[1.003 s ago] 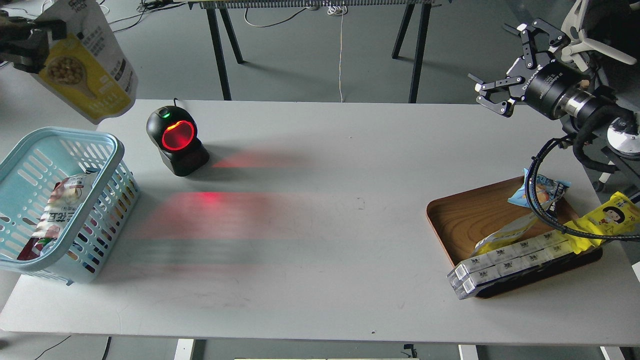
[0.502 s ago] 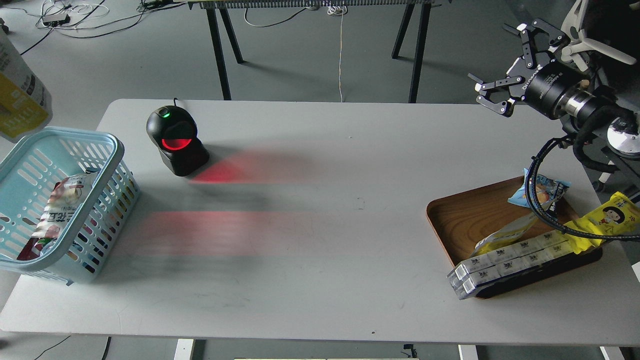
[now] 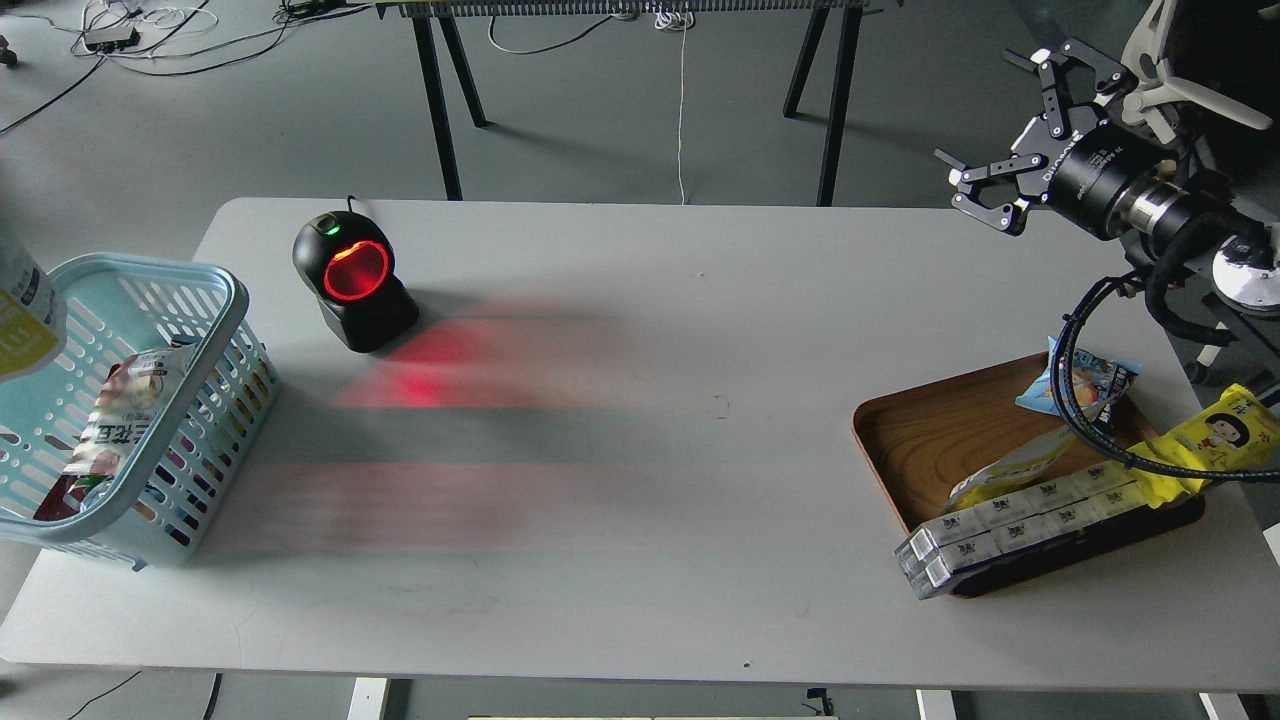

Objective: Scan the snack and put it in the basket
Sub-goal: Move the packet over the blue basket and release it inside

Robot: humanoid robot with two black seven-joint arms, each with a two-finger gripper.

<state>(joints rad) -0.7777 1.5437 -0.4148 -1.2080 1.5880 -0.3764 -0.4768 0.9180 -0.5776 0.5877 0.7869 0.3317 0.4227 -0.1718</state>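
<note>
Only a corner of the snack pouch (image 3: 22, 320), white and yellow, shows at the far left edge, over the back left of the light blue basket (image 3: 200, 283). The left gripper that carried it is out of the frame, so I cannot see whether the pouch is held. The basket stands at the table's left end with a red and white packet (image 3: 110, 425) lying in it. My right gripper (image 3: 1015, 125) is open and empty, raised above the table's far right corner.
A black scanner (image 3: 352, 283) with a glowing red window stands right of the basket and throws red light on the table. A wooden tray (image 3: 945, 430) at the right holds a blue snack bag (image 3: 1085, 380), a yellow cartoon packet (image 3: 1215, 435) and boxed cartons (image 3: 1020, 525).
The pouch has moved left and down, from above the table's back left corner to the frame edge over the basket. The left gripper has left the view. The right arm has barely moved.
</note>
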